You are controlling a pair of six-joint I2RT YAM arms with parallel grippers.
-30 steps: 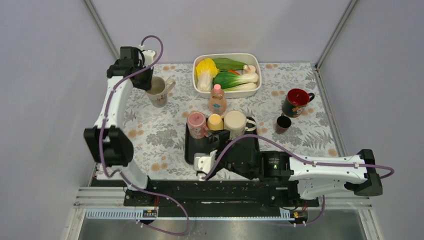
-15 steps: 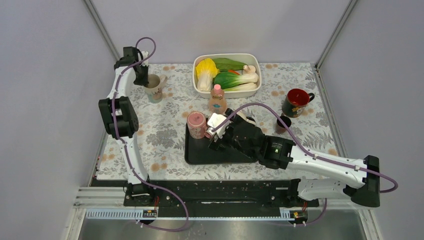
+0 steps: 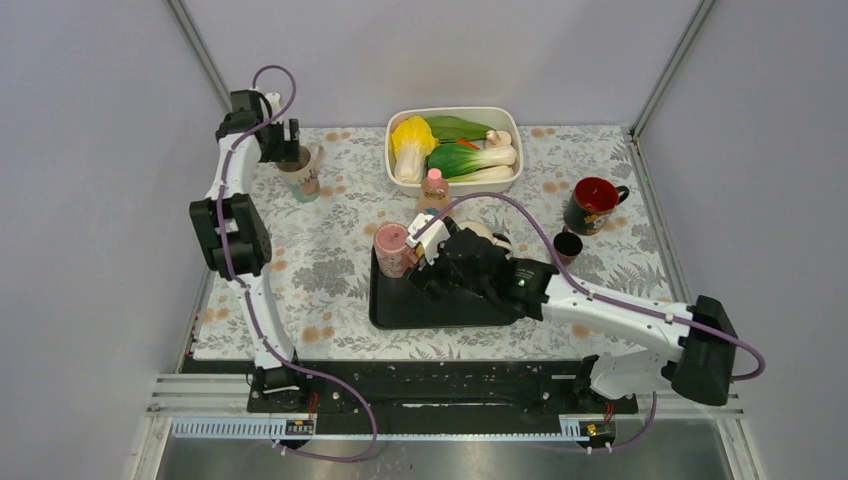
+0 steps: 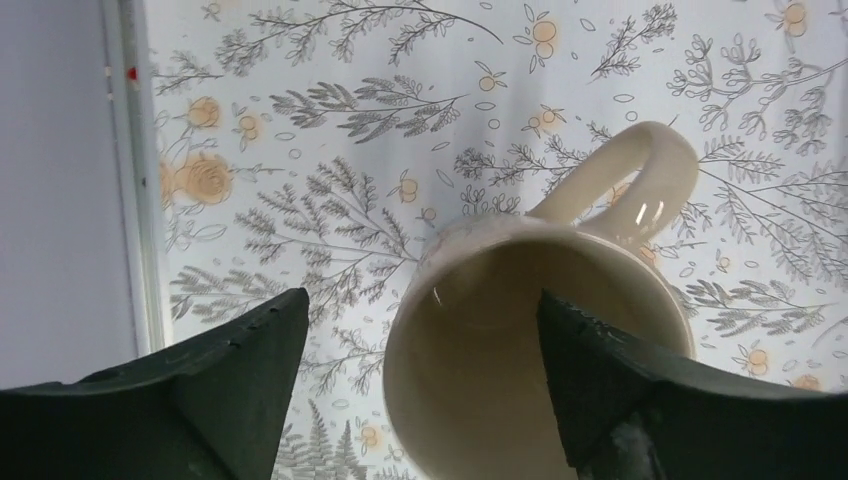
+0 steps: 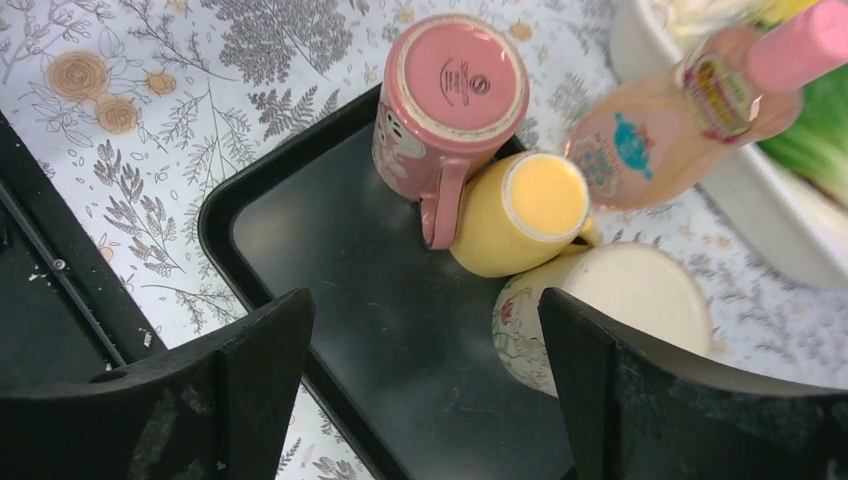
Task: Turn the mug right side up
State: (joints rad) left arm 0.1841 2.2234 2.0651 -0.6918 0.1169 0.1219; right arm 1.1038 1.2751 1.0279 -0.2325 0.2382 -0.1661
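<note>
A cream mug [image 3: 302,172] stands mouth up on the flowered cloth at the back left. In the left wrist view its handle [image 4: 640,175] points up and to the right. My left gripper [image 3: 285,145] hangs open just above the cream mug [image 4: 520,330]; one finger is outside the rim and the other over its mouth, neither gripping. My right gripper [image 5: 425,295] hovers open and empty over the black tray [image 5: 330,250]. On the tray, a pink mug [image 5: 450,90], a yellow mug [image 5: 530,215] and a cream floral mug [image 5: 620,300] all stand bottom up.
A white dish [image 3: 395,125] of vegetables sits at the back centre, with a pink bottle [image 3: 433,190] just in front of it. A dark mug with a red inside [image 3: 592,203] and a small dark cup [image 3: 566,246] stand at the right.
My left gripper has opened and let go of the cream mug, which went from tilted to standing upright. My right arm has moved a little and come lower over the tray.
</note>
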